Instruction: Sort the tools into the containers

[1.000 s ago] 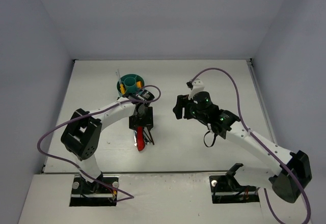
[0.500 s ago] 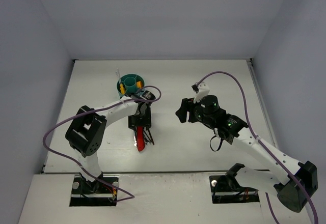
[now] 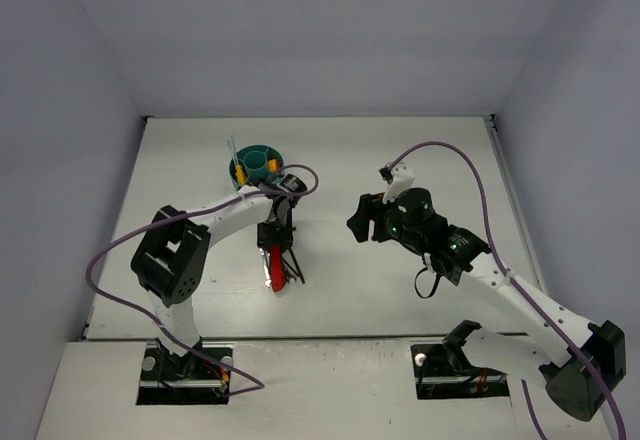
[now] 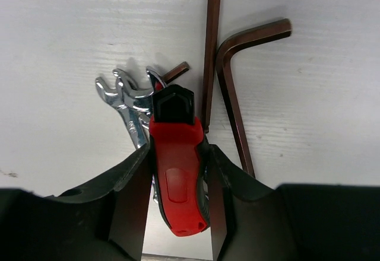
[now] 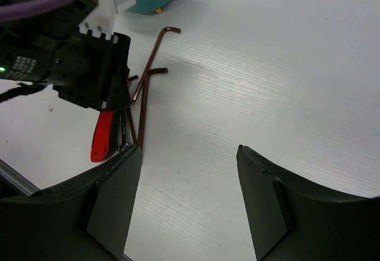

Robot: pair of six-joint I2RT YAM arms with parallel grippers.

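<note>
The red-handled tool [image 4: 176, 181] lies on the desk [image 3: 420, 150] with its long axis running near to far. Its black hexagonal cap points toward the teal organiser [image 3: 257, 165] and its red butt toward the near edge. The left claw [image 4: 178, 157] grips the handle from both sides. Silver wrenches [image 4: 126, 98] lie partly under the tool's left side, and two hex keys [image 4: 233, 101] lie just beside its right. The right claw [image 5: 190, 149] hangs open over bare desk, well apart. Print on the left arm's label is too small to read.
</note>
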